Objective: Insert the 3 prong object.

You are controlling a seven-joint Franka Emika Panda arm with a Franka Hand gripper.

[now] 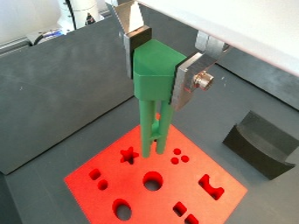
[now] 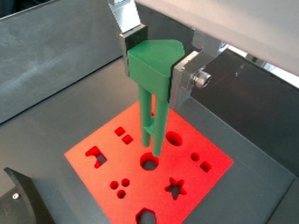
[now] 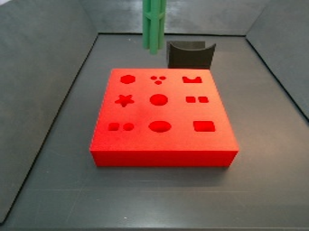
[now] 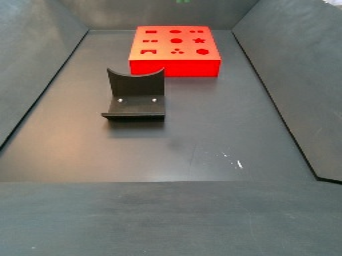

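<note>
My gripper (image 1: 156, 66) is shut on the thick head of the bright green 3 prong object (image 1: 156, 96), which also shows in a wrist view (image 2: 152, 87). Its slim prongs hang straight down, above the red block (image 1: 176, 185) with its several shaped holes. In a wrist view the prong tips end near the star hole (image 1: 128, 156) and the trio of small round holes (image 1: 177, 158). In a side view the green bar (image 3: 152, 25) hangs above the far edge of the red block (image 3: 182, 113), apart from it. The gripper itself is out of view in both side views.
The dark fixture (image 3: 190, 54) stands on the floor just behind the red block, to the right of the bar; it also shows in a side view (image 4: 135, 95) and a wrist view (image 1: 261, 144). Grey walls (image 3: 60, 54) enclose the dark floor.
</note>
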